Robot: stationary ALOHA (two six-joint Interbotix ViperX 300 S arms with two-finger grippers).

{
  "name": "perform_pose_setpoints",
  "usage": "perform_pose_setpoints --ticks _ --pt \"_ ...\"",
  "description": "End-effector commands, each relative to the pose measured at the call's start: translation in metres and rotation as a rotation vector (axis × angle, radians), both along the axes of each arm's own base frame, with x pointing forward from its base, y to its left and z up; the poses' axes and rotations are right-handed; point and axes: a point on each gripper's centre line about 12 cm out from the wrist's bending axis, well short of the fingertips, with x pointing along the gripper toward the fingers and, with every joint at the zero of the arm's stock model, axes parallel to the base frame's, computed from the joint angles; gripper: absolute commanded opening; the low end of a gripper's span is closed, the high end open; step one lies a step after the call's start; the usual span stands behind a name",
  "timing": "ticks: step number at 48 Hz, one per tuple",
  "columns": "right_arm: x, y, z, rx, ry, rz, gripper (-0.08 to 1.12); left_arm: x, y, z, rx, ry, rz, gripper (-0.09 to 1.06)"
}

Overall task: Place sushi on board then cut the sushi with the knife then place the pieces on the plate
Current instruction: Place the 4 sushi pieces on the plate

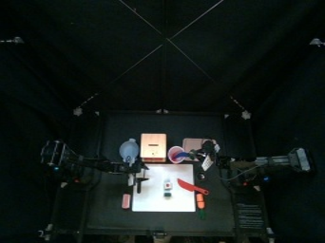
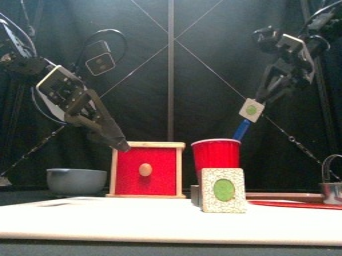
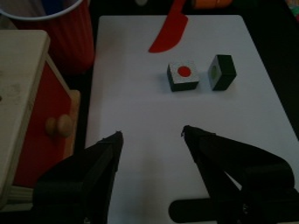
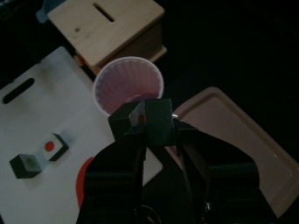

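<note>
Two sushi pieces [image 3: 222, 72] sit on the cutting board [image 3: 152, 105] beyond my empty, wide-open left gripper [image 3: 152, 134]; right gripper [image 4: 142, 111] clamps a third sushi piece; plating not yet done.

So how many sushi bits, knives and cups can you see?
sushi pieces: 3, two on the white board and one in the jaws of the right gripper
toy knives: 2, the red knife on the board and the blue knife in the red cup
red cup: 1
Total: 6
</note>
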Motion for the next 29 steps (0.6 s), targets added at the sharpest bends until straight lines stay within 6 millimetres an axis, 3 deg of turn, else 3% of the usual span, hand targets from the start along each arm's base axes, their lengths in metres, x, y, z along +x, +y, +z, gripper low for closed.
perform_pose_setpoints --ticks 1,16,29 --pt "-0.01 -0.007 -0.001 0.017 -0.032 -0.032 0.56 0.005 0.002 0.006 0.003 -0.025 0.003 0.92" --pt "-0.034 -0.023 -0.042 0.08 0.015 -0.128 0.56 0.008 0.005 0.002 0.005 -0.014 0.012 0.92" --pt "-0.028 -0.053 -0.074 0.144 0.009 -0.199 0.56 0.013 0.007 0.003 0.014 -0.017 0.008 0.92"
